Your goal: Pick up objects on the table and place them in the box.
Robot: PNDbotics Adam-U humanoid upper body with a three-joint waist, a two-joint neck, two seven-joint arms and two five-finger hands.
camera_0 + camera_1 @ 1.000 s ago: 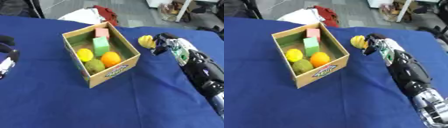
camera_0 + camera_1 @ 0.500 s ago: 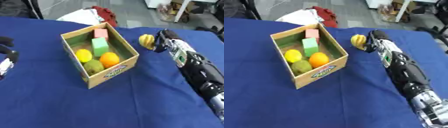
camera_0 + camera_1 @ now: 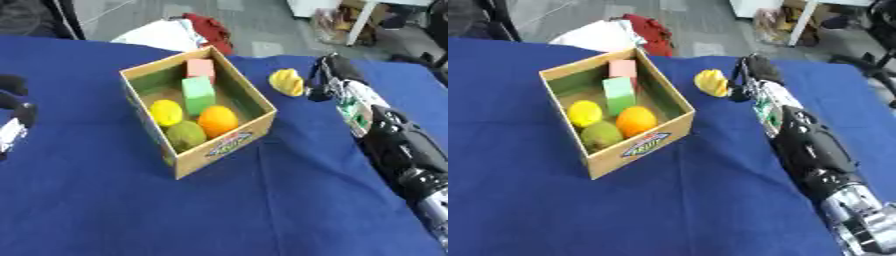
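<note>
An open cardboard box (image 3: 229, 145) stands mid-table. It holds a pink block (image 3: 200, 67), a green block (image 3: 199, 92), a yellow lemon (image 3: 166, 111), a dull green fruit (image 3: 185, 134) and an orange (image 3: 217, 120). Right of the box a yellow fruit (image 3: 710, 82) lies on the blue cloth. My right hand (image 3: 756, 74) is pressed against its right side, only the fingertips at its edge. My left hand (image 3: 16, 116) rests at the left edge of the left eye view, fingers relaxed and holding nothing.
The blue cloth (image 3: 262, 210) covers the whole table. Beyond its far edge, white and red cloth (image 3: 623, 30) lies on the floor, and furniture legs (image 3: 802, 25) stand at the far right.
The picture has shifted slightly, so the camera moved. My right hand and the yellow fruit stay together in almost the same spot beside the box.
</note>
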